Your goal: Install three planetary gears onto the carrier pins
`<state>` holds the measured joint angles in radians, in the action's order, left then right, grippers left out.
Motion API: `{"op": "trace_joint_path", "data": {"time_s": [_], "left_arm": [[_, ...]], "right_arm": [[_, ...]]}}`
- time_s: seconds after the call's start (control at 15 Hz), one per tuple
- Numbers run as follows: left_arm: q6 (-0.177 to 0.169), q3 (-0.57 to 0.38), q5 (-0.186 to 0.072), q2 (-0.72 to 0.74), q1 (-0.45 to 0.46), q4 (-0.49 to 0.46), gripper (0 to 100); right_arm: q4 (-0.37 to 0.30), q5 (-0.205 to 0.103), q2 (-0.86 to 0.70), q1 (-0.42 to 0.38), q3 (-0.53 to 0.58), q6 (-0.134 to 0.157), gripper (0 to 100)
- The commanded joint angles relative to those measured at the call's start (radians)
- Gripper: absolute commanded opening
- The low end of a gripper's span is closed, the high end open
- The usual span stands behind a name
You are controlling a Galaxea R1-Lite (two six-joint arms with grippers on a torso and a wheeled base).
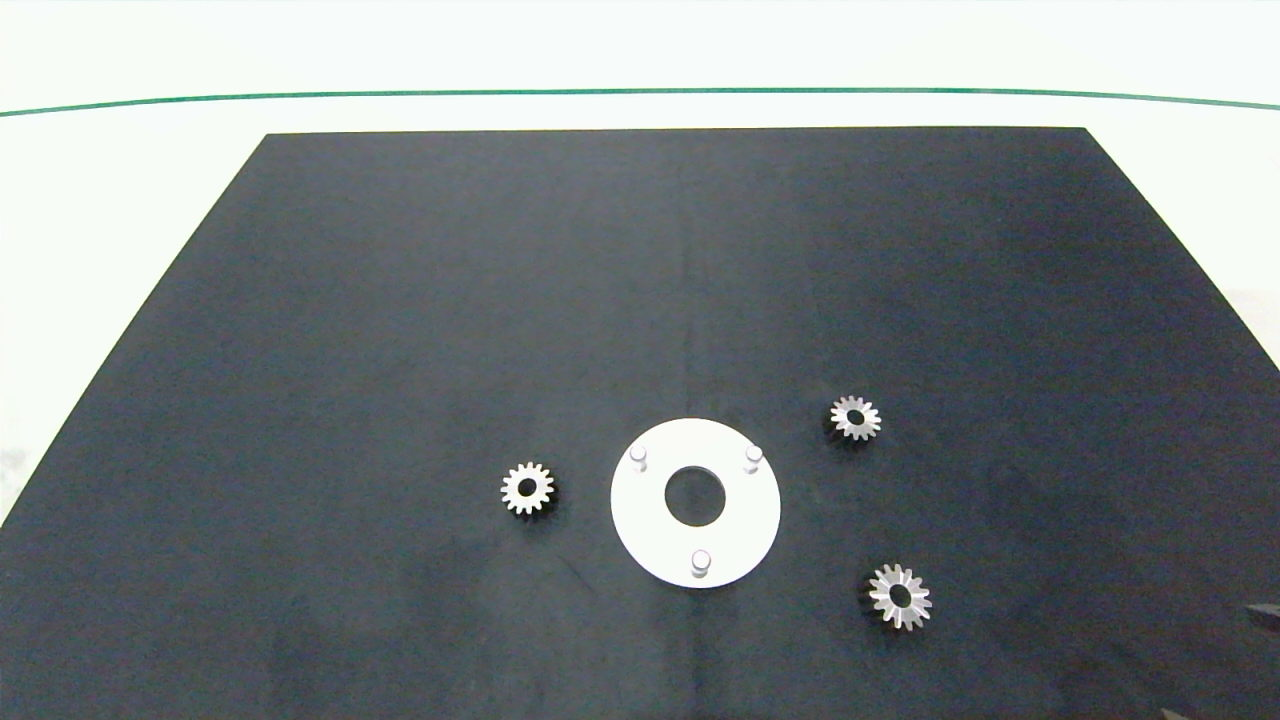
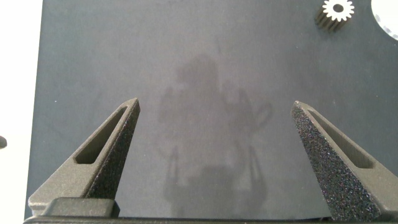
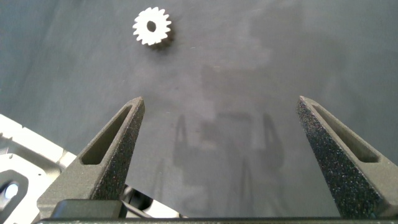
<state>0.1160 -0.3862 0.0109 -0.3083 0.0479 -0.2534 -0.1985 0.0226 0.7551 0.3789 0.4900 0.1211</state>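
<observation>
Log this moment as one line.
stage: start | planetary gears: on mat, none installed | carrier pins: bare | left tool: open, empty | right tool: open, empty

A pale worktop (image 1: pixel 120 220) with a thin green line (image 1: pixel 640 92) across its far part carries a large black mat (image 1: pixel 640 300). On the mat lies a flat white disc (image 1: pixel 640 520) with three pegs (image 1: pixel 700 562) and a centre hole. Three small gears lie flat around it, apart from it: one (image 1: pixel 527 488) at nine o'clock, one (image 1: pixel 855 417) at two o'clock, one (image 1: pixel 899 596) at four o'clock.
</observation>
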Motion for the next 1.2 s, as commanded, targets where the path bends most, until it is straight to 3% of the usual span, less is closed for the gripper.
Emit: {"op": "trace_joint_path", "data": {"time_s": [0.07, 0.27, 0.53, 0.73, 0.87, 1.2], "left_arm": [[0.001, 0.000, 0.000, -0.002, 0.000, -0.003, 100], [0.001, -0.002, -0.002, -0.002, -0.002, -0.003, 100], [0.001, -0.014, -0.002, -0.011, -0.010, -0.001, 100], [0.001, -0.016, -0.002, -0.009, -0.013, -0.003, 100], [0.001, -0.019, -0.002, -0.009, -0.013, -0.003, 100], [0.002, -0.023, -0.002, -0.011, -0.020, -0.003, 100]], "right_arm": [[0.018, -0.046, 0.168, 0.107, 0.044, 0.002, 100], [0.014, -0.130, 0.254, 0.212, 0.104, 0.002, 100], [0.018, -0.194, 0.371, 0.310, 0.127, 0.000, 100], [0.030, -0.196, 0.423, 0.317, 0.128, -0.003, 100], [0.074, -0.197, 0.464, 0.321, 0.145, -0.003, 100], [0.070, -0.199, 0.592, 0.324, 0.222, -0.006, 100]]}}
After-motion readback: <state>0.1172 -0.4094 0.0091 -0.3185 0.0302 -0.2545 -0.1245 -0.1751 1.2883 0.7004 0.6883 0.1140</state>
